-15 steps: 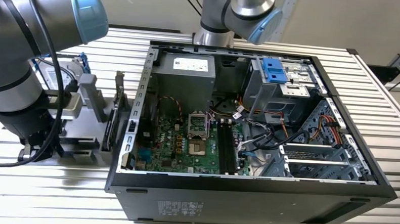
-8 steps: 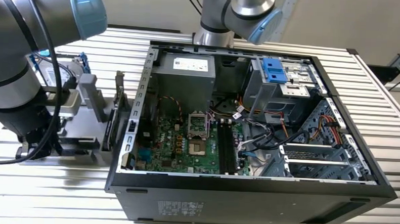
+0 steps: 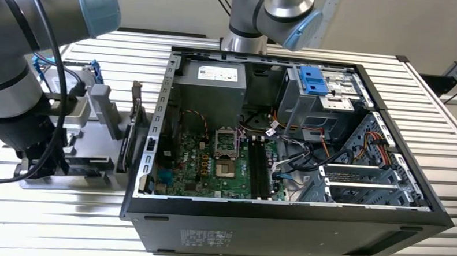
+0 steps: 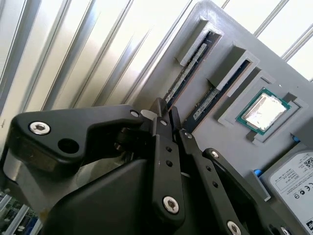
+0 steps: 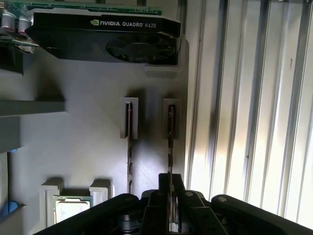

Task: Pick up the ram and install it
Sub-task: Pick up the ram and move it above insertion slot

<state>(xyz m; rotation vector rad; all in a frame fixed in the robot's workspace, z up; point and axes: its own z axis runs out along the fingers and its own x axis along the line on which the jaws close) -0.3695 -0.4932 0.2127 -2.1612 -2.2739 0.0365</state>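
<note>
Two ram sticks stand on edge in slots of a grey parts holder (image 5: 88, 147). In both wrist views my gripper (image 5: 170, 182) (image 4: 166, 111) straddles the outer ram (image 5: 170, 137) (image 4: 188, 73), its black fingers pressed against the stick's two faces, so it is shut on it. That ram still sits in its slot. The other ram (image 5: 128, 142) (image 4: 215, 95) stands free in the neighbouring slot. In the exterior view the arm reaches down over the holder (image 3: 96, 139) on that view's left, beside the open computer case (image 3: 287, 211).
The holder also carries a graphics card (image 5: 107, 36), a processor (image 4: 261, 110) (image 5: 71, 209) and a hard drive (image 4: 293, 171). Inside the case, the motherboard's long black memory slots (image 3: 259, 170) lie beside the processor socket (image 3: 222, 162), with loose cables (image 3: 304, 157) close by. The table is ribbed metal.
</note>
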